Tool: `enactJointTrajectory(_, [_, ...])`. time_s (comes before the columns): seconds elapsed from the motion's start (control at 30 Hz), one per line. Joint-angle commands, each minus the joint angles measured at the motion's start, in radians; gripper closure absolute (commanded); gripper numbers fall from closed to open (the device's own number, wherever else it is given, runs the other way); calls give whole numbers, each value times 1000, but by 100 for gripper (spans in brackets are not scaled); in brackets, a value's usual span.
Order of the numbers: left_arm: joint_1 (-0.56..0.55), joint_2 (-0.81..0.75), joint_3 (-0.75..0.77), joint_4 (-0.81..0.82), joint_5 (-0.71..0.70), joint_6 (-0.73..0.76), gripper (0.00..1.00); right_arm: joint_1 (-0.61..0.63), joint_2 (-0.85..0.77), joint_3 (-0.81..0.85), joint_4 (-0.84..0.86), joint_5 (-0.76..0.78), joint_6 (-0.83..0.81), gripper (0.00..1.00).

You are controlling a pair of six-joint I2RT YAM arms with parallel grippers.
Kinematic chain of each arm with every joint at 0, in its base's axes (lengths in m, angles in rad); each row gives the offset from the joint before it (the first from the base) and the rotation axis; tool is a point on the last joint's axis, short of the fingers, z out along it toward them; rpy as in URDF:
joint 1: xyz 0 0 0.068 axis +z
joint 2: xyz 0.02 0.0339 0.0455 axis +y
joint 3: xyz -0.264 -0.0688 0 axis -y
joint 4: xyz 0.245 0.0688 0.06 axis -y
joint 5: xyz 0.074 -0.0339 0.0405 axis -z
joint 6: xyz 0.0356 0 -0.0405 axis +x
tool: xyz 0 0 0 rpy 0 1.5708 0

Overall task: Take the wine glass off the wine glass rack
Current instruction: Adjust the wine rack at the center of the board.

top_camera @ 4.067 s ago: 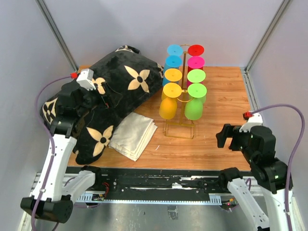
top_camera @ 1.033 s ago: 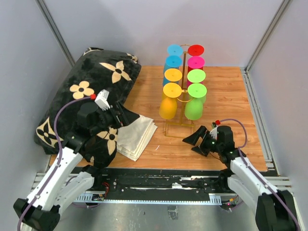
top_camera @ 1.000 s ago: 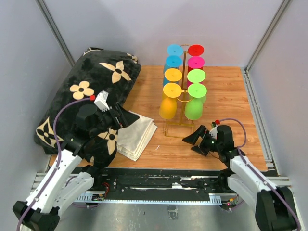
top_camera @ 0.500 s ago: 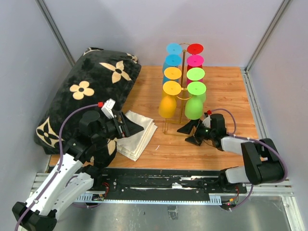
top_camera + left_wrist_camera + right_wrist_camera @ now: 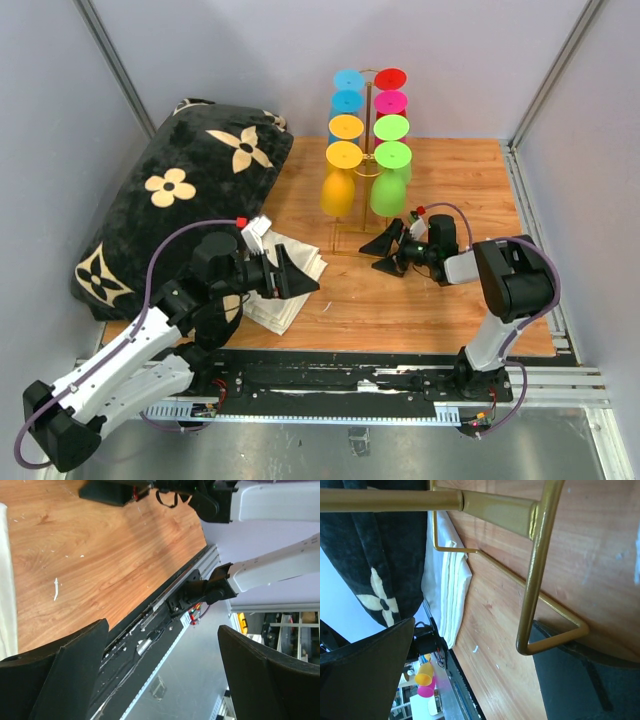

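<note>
The rack (image 5: 368, 140) stands upright at the back middle of the table (image 5: 450, 310), with eight glasses (image 5: 337, 195) hanging bowl-down in two columns. From above their coloured feet cover most of the bowls. Only the lowest yellow and green bowls show plainly, and the loops holding the stems are too thin to make out.

The right gripper (image 5: 385, 253) lies low at the near right corner of the rack's base, jaws spread wide and holding nothing. In its wrist view the gold wire of the rack (image 5: 537, 555) crosses between the fingers, with the base corner close to the lower one. Whether they touch I cannot tell, as that finger is dark and blurred.

The left gripper (image 5: 295, 275) hangs over the folded cloth (image 5: 262, 308), also spread wide and empty, and it hides part of the cloth from above. Its wrist view gives only a cream sliver of cloth (image 5: 5, 580), bare table and the black rail (image 5: 150, 630), with the right arm cut off at the top edge.

The pillow (image 5: 190, 190) fills the left side. Its near end sits behind the left arm and probably meets the cloth there.
</note>
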Motion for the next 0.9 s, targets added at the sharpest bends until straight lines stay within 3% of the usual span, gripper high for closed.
enactJointTrajectory(0.0, [-81, 38, -16, 66, -95, -9, 5, -19, 73, 55, 62, -31, -60, 2])
enactJointTrajectory(0.4, [-252, 183, -31, 202, -272, -55, 7, -17, 129, 166, -47, -50, -134, 1])
enactJointTrajectory(0.87, [-268, 201, -81, 216, -293, -43, 7, -35, -193, 34, -346, 159, -259, 1])
